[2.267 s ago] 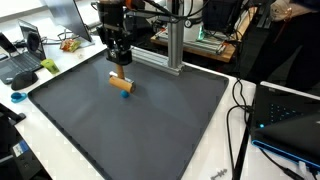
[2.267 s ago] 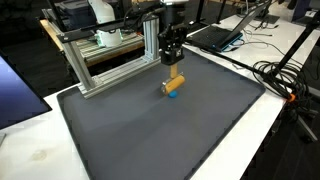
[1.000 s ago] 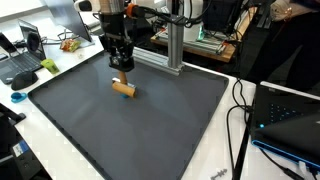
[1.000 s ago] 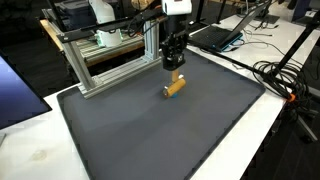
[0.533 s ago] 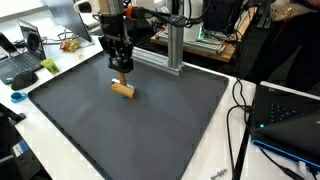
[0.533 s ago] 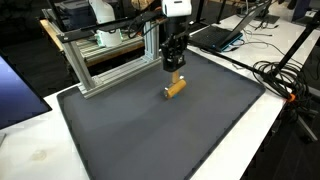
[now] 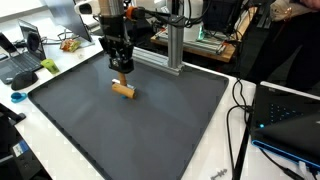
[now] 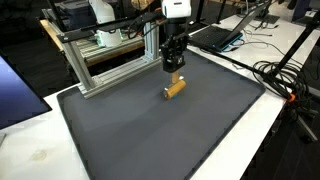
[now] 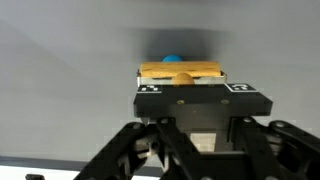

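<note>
In both exterior views my gripper (image 7: 122, 68) (image 8: 175, 67) holds a tan wooden tool above the dark mat (image 7: 150, 125) (image 8: 160, 130). The fingers are half open, and the tool's handle shows between the tips. In the wrist view the tool's wooden head (image 9: 180, 72) sits just beyond the black fingertips (image 9: 150, 92), with a small blue object (image 9: 172, 60) behind it. Whether the blue object touches the wood I cannot tell.
An aluminium frame (image 7: 172, 45) (image 8: 105, 70) stands at the mat's far edge behind the arm. Laptops (image 7: 22, 62) (image 8: 215, 35), cables (image 7: 240, 110) (image 8: 280, 75) and clutter lie on the white table around the mat.
Since the earliest frames the gripper has come down a little, still holding the wooden tool. Over the last second nothing has visibly moved.
</note>
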